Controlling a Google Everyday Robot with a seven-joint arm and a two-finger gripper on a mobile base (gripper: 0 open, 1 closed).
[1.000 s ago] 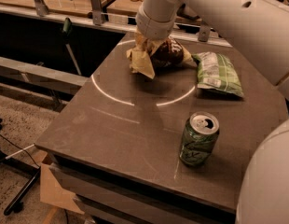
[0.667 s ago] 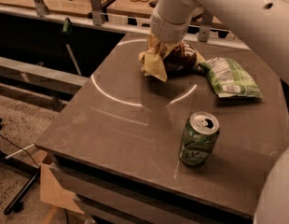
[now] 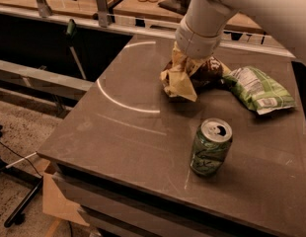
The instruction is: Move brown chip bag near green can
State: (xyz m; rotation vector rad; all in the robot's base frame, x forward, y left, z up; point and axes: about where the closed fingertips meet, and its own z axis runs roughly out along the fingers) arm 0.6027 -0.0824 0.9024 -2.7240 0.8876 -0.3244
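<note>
White gripper (image 3: 190, 58) at far side of tabletop (image 3: 118, 132), fingers closed on bunched top of crinkled dark brown and tan chip bag (image 3: 185, 80), apart from small dented green aluminium can (image 3: 210, 148). Light, soft, slippery; best pinched at crumpled fold.

White tool (image 3: 191, 62) on brown-tan bag (image 3: 179, 82); green can (image 3: 210, 150)

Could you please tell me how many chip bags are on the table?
2. The brown chip bag is far back on the table, under the gripper; the green and white chip bag lies beside it.
</note>
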